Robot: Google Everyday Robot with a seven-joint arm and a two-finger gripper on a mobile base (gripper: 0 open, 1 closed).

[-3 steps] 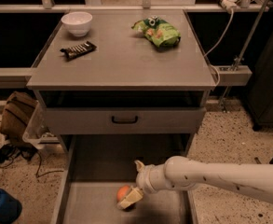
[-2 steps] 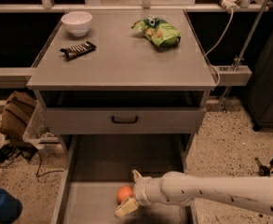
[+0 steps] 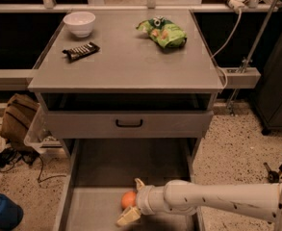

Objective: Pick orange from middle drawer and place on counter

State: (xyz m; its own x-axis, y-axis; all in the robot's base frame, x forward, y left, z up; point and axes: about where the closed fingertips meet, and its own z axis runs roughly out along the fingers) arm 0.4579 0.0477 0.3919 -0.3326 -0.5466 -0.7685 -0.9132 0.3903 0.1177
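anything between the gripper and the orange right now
Nothing; in the camera view the open gripper, low in the middle drawer, straddles the orange.

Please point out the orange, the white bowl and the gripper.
orange (image 3: 127, 198): camera view, middle of its visible skin.
white bowl (image 3: 79, 29): camera view, its front outer wall.
gripper (image 3: 130, 202): camera view, midway between its open fingertips, astride the orange.

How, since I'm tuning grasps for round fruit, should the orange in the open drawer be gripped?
Grip the orange across its widest middle, one finger on each side. It is round and smooth, so an off-centre pinch would likely squeeze it out. Come from above and the right, where the drawer is open. The end effector sits low in the drawer, fingers open astride the orange.
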